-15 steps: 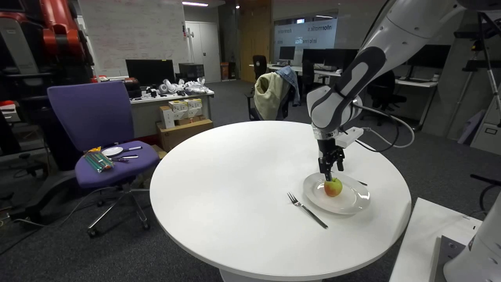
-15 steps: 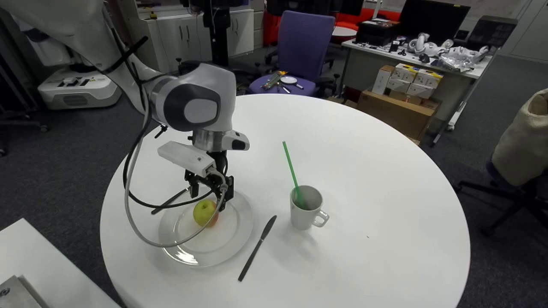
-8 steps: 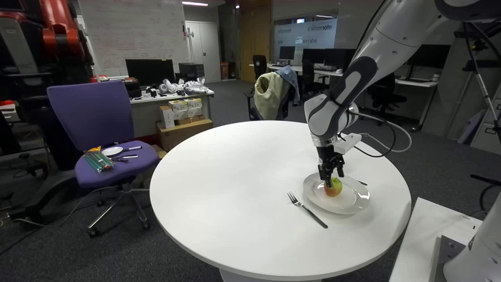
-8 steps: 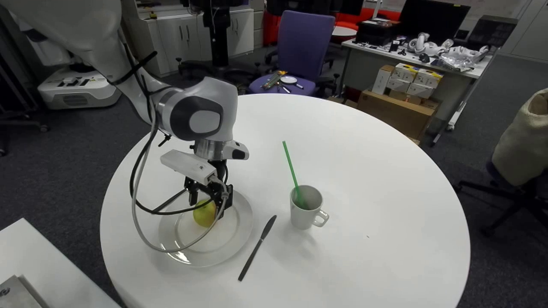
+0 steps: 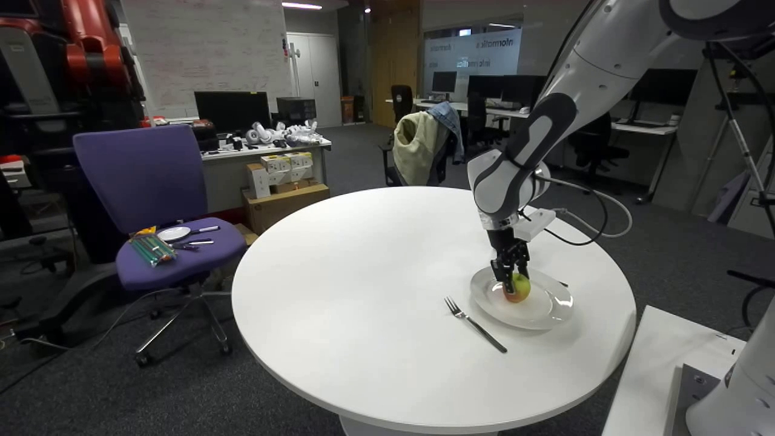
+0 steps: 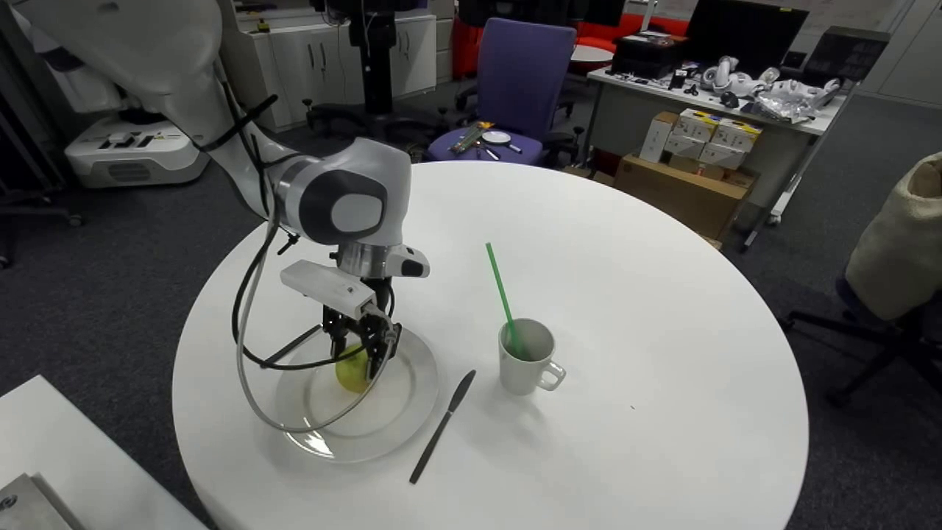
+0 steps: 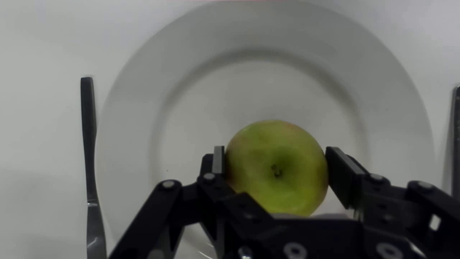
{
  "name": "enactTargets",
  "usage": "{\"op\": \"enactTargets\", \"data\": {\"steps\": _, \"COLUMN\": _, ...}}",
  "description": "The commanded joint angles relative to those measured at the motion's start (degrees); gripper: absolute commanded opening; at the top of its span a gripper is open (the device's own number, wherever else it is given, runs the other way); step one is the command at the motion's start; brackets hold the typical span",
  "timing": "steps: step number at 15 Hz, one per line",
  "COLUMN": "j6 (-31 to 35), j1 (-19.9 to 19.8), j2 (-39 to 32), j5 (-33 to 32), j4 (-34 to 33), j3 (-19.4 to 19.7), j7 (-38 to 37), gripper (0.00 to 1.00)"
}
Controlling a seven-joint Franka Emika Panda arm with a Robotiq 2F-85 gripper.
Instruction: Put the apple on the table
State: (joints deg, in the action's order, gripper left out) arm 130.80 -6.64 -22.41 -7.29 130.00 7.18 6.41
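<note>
apple (image 7: 277, 167) on the plate (image 7: 251, 32), stem up; the end effector (image 7: 278, 165) is clamped on it, 1 finger to each side. the plate rests on the table (image 5: 363, 303) between a fork (image 5: 478, 327) and a knife (image 6: 441, 428); near the knife, a mug (image 6: 521, 377) holds 1 green straw (image 6: 502, 293).

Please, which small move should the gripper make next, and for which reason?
Perhaps a short lift straight up. In the wrist view the gripper seems to have a finger against each side of the apple, which appears to sit on the plate. Rising first should help it clear the plate on the way to the table.
</note>
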Motion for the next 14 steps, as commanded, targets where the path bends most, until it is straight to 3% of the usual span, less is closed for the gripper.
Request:
{"op": "enactTargets", "data": {"steps": 1, "j6": -1.02, "j1": -0.10, "j2": -0.41, "j5": -0.89, "j4": -1.11, "j3": 0.07, "j7": -0.38, "gripper": 0.48}}
{"op": "enactTargets", "data": {"steps": 8, "j6": -0.25, "j1": 1.24, "j2": 3.24, "j5": -1.90, "j4": 1.62, "j3": -0.27, "j7": -1.59, "gripper": 0.48}}
{"op": "enactTargets", "data": {"steps": 14, "j6": -1.03, "j1": 6.32, "j2": 5.69, "j5": -4.40, "j4": 1.43, "j3": -1.42, "j7": -7.62, "gripper": 0.48}}
